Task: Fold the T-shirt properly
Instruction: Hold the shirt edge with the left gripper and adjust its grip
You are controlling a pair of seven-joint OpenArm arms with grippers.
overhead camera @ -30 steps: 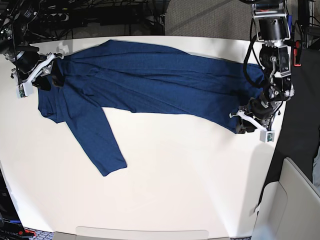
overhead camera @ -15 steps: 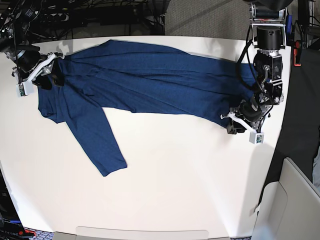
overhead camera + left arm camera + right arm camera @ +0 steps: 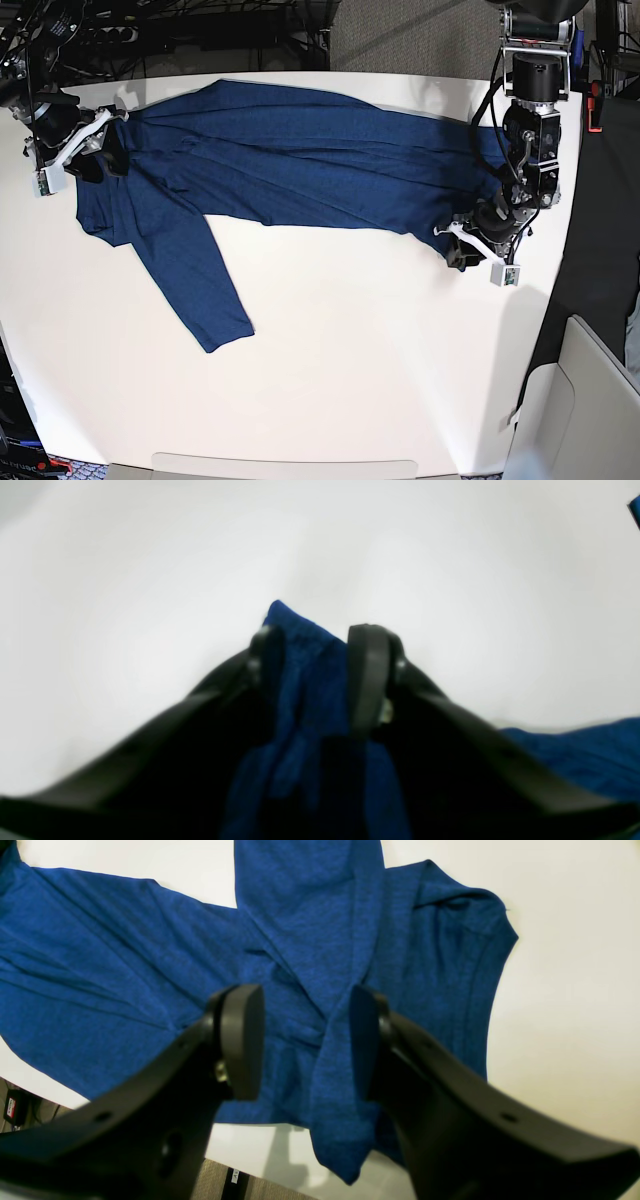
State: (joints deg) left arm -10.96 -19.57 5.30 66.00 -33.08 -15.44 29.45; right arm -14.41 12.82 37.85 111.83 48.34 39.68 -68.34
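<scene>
A corner of the T-shirt (image 3: pixel 300 160) lies between the left gripper's (image 3: pixel 320 645) still parted jaws; it is being stretched lengthwise across the white table (image 3: pixel 350 360), beneath the parted right gripper (image 3: pixel 305 1035)

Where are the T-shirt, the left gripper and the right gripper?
T-shirt (image 3: pixel 300 160): base view, middle of the spread body.
Left gripper (image 3: pixel 315 680): left wrist view, midway between its tips, cloth between them.
Right gripper (image 3: pixel 305 1040): right wrist view, gap between its tips, over cloth.
</scene>
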